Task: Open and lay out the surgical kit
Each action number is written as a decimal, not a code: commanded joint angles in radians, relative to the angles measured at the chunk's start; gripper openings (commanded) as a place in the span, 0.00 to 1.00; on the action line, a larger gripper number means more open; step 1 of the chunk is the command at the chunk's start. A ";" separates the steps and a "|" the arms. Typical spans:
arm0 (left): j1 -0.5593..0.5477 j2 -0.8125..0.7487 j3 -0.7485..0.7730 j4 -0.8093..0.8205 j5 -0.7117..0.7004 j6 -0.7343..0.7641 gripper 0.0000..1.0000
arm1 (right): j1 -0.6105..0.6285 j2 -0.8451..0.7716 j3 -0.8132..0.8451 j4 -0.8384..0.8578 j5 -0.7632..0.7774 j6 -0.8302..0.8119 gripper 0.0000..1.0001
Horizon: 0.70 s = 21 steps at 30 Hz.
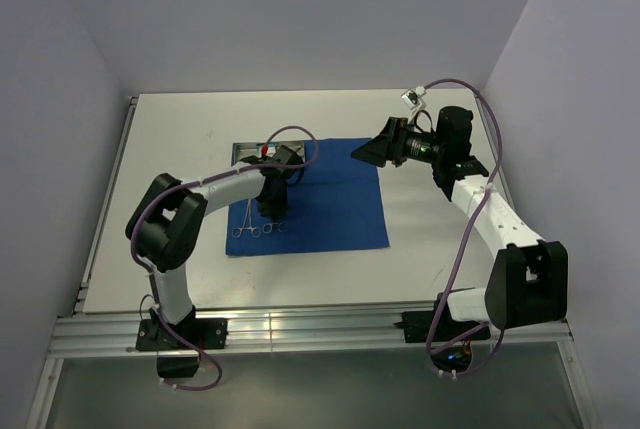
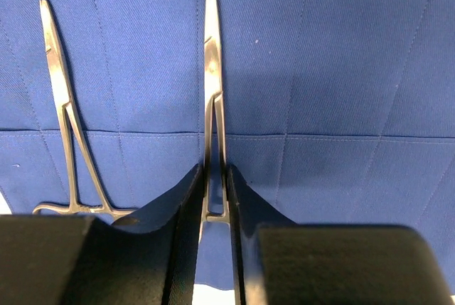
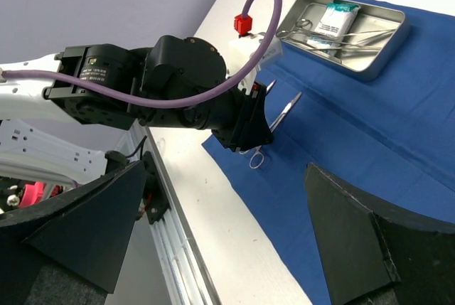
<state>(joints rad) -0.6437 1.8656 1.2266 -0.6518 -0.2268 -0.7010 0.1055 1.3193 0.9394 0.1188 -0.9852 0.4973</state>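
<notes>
As the top view shows it, the blue cloth (image 1: 330,204) lies spread flat on the bench (image 1: 430,249). The steel tray (image 1: 243,153) sits on its far-left corner, mostly hidden by the left arm (image 1: 225,187). Left jaws point straight down at the cloth's near-left part, over a clamp (image 1: 274,228), with a second clamp (image 1: 244,224) just beside it. Right jaws hover over the cloth's far-right corner on the right arm (image 1: 490,214), wide apart, nothing between. Left wrist: the clamp lies flat on the cloth, and the fingers (image 2: 178,212) are nearly together and pressed on its shanks from both sides near the handle end. The second clamp lies roughly parallel, apart and untouched. Right wrist: own fingers (image 3: 78,234) are spread wide and empty. The tray holds a white-green packet (image 3: 335,17) and several slim instruments (image 3: 359,34); I can't tell how many.
</notes>
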 commanded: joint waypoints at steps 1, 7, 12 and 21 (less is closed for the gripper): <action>0.004 0.000 -0.026 0.001 0.006 -0.012 0.25 | -0.007 0.003 0.009 0.042 -0.017 0.001 1.00; 0.004 0.003 -0.036 0.001 0.012 -0.015 0.25 | -0.007 0.001 0.007 0.039 -0.018 -0.003 1.00; 0.006 0.001 -0.045 0.006 0.014 -0.014 0.26 | -0.007 0.003 0.004 0.041 -0.020 -0.003 1.00; 0.006 0.004 -0.039 -0.006 -0.008 -0.002 0.22 | -0.007 0.004 0.010 0.044 -0.020 0.003 1.00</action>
<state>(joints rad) -0.6426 1.8603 1.2156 -0.6395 -0.2264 -0.7006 0.1055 1.3197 0.9394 0.1192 -0.9878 0.4992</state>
